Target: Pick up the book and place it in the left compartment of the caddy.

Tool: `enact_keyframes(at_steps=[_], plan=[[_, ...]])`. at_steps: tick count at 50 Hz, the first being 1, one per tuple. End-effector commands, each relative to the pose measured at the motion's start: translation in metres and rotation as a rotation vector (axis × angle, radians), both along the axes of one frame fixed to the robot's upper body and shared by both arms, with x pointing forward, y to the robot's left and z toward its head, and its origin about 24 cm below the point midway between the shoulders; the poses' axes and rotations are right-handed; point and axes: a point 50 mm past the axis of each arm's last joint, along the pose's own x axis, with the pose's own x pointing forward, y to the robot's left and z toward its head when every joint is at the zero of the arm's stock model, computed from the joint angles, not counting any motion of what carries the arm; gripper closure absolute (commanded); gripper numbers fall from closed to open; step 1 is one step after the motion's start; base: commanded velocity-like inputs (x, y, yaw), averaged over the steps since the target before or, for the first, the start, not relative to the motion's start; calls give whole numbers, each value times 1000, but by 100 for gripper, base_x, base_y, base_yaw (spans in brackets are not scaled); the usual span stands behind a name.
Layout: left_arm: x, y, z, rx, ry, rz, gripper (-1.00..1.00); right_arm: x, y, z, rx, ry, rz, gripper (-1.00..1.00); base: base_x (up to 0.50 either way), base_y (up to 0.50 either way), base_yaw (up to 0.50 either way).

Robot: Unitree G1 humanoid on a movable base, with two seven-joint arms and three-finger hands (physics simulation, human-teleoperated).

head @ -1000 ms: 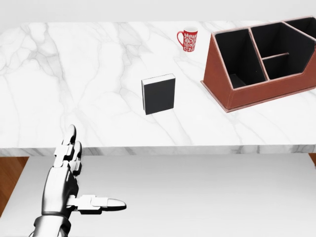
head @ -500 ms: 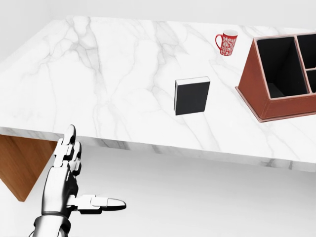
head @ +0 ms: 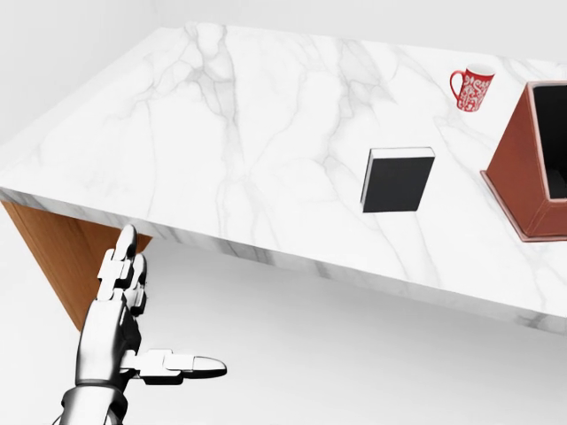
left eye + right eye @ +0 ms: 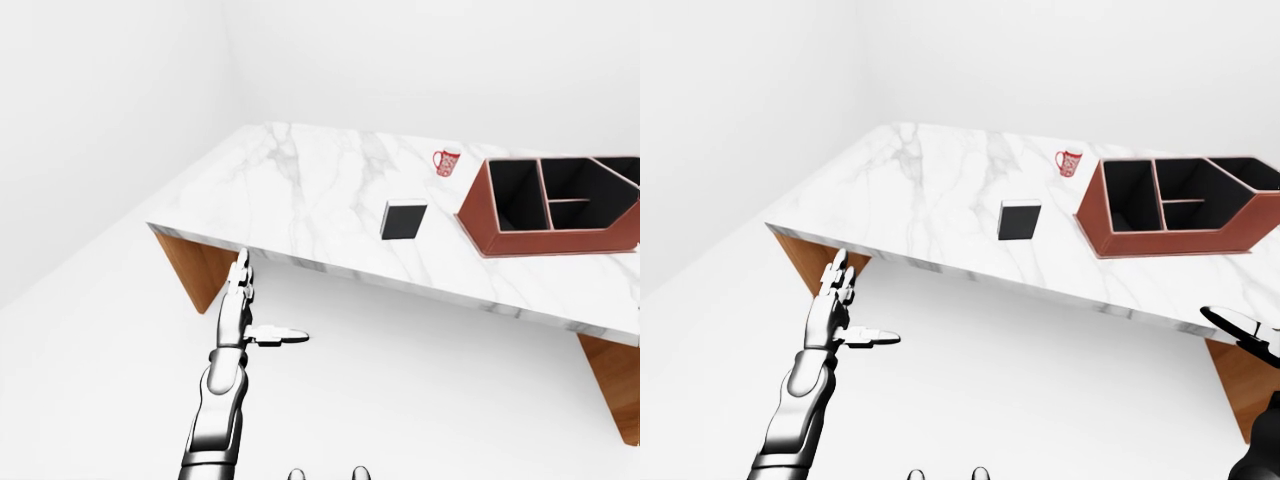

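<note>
With the left robot hand (image 3: 124, 332) released below the white marble worktop (image 3: 221, 133) edge, it should close in on the black book (image 3: 398, 179) standing upright mid-worktop beside the reddish-brown compartmented caddy (image 4: 555, 205).

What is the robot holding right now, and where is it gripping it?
Nothing. The left hand is open and empty; the book stands untouched on the table.

A white marble table (image 4: 300, 190) on brown wooden legs carries three things. The black book (image 3: 398, 179) stands upright near the middle, the reddish-brown caddy (image 4: 1170, 215) sits to its right, and a red patterned mug (image 3: 472, 88) stands beyond the book, seemingly just clear of the caddy's corner.
</note>
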Motion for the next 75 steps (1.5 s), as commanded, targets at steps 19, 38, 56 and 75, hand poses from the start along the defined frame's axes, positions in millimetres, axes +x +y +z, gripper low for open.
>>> enact_keyframes(at_steps=[19,38,56,75], plan=[[0,0,-1,6,6,-4,-100,0,0,-1,3,5,1,-100,0,0,19],[0,-1,2,7,-9,-3,-100,2,-1,-1,6,10,-20,-100,0,0,14],[0,-1,1,8,-4,-4,-100,3,-4,-1,24,4,-25,-100,0,0,0],[0,-1,-1,12,7,-6,-100,1,-4,0,22,-3,-27,-100,10,-20,0]])
